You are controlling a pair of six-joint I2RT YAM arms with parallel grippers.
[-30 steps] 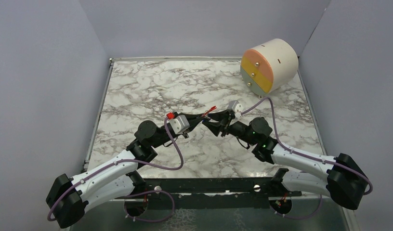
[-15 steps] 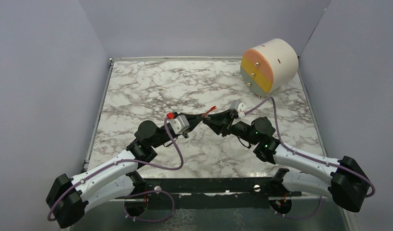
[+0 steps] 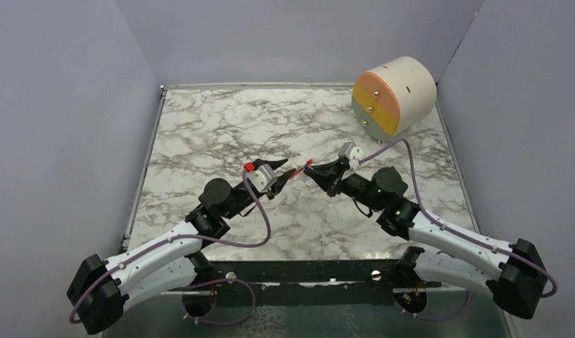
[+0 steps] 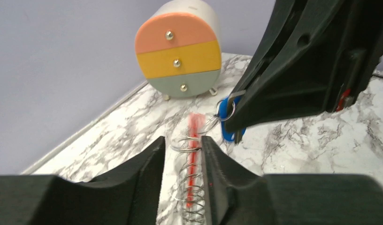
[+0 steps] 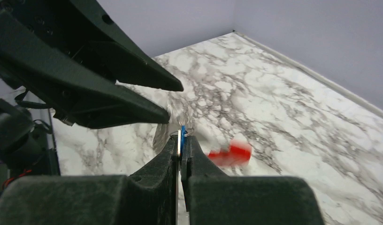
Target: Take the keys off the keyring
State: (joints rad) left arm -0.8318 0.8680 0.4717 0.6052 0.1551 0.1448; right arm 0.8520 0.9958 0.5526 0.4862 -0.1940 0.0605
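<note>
My left gripper (image 3: 293, 173) is opening around the thin red keyring (image 4: 194, 140), which carries several small silvery wire rings and sticks out past the fingertips. The keyring shows red between the two grippers in the top view (image 3: 304, 166) and as a red blur in the right wrist view (image 5: 229, 154). My right gripper (image 3: 314, 172) faces the left one tip to tip. It is shut on the blue-headed key (image 5: 182, 136) and a flat silvery key (image 5: 179, 143) pressed against it. The blue key (image 4: 225, 126) hangs from a small ring. A blurred silvery key (image 5: 161, 133) hangs beside it. Both grippers are raised above the marble table (image 3: 221, 127).
A round drawer unit (image 3: 394, 95) with pink, yellow and grey-green drawer fronts stands at the back right corner; it also shows in the left wrist view (image 4: 178, 54). Purple cables loop off both wrists. Grey walls close the table at the left, back and right.
The two grippers have drawn a little apart, the right one pulling right and the left one back. The red keyring now stretches between them. The right arm has risen slightly.
</note>
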